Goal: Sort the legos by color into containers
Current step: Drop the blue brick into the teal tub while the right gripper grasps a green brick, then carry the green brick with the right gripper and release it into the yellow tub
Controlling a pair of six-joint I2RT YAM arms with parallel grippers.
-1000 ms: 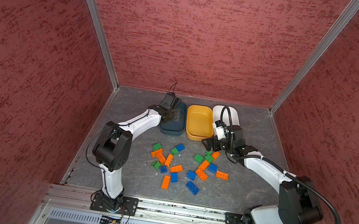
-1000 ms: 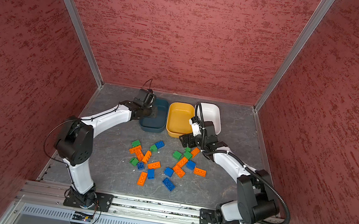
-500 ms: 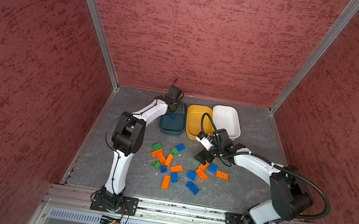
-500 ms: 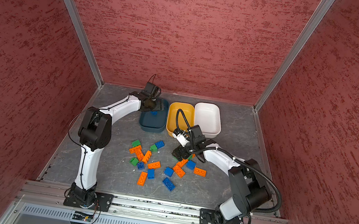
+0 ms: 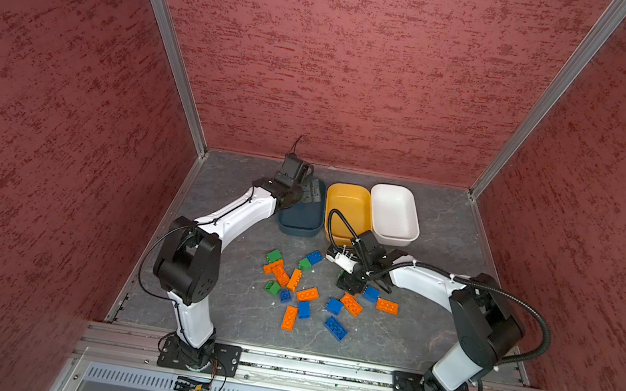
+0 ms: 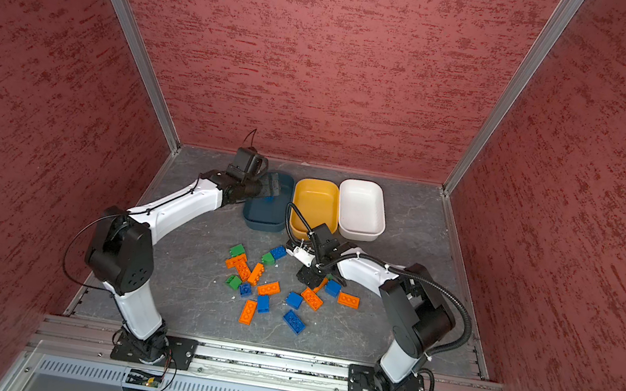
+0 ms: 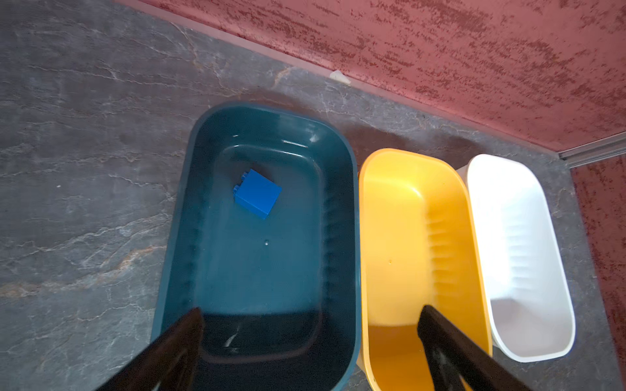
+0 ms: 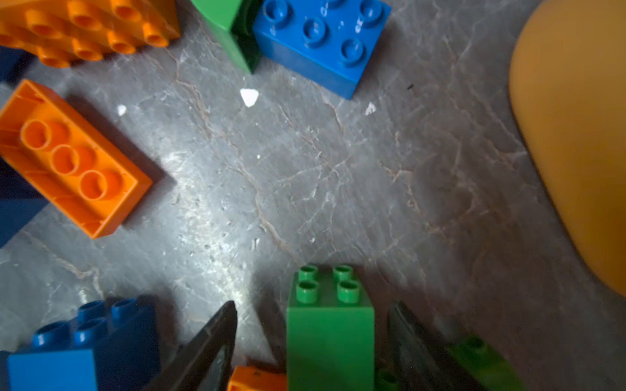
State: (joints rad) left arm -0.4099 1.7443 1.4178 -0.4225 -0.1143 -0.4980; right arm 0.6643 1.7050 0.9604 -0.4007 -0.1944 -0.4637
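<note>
- Release is happening at the upper middle of both top views: the left gripper [image 7: 311, 313] is hanging over the teal tub [image 7: 350, 216] with its jaws now spread wide and nothing between them, where a second ago they were pinched together.
- A blue brick [image 7: 257, 193] is lying on its side on that tub's floor, clear of the walls, so one piece is already counting as sorted.
- The yellow tub [image 7: 406, 203] and the white tub [image 7: 528, 237] are sitting in a row to the right of the teal one, and the left wrist view is showing nothing inside either.
- The right gripper [image 8: 313, 308] is no longer hovering up by the white tub; it is now working down at the right-hand cluster of the pile, centre of the top views.
- Its jaws are narrowing around an upright green brick [image 8: 330, 335], one finger on each side with a sliver of gap showing, so I am judging it not yet clamped.
- The other legos [image 5: 307, 294] are lying loose on the grey table [image 5: 227, 310] at lower centre, so most of the sorting is still waiting.
</note>
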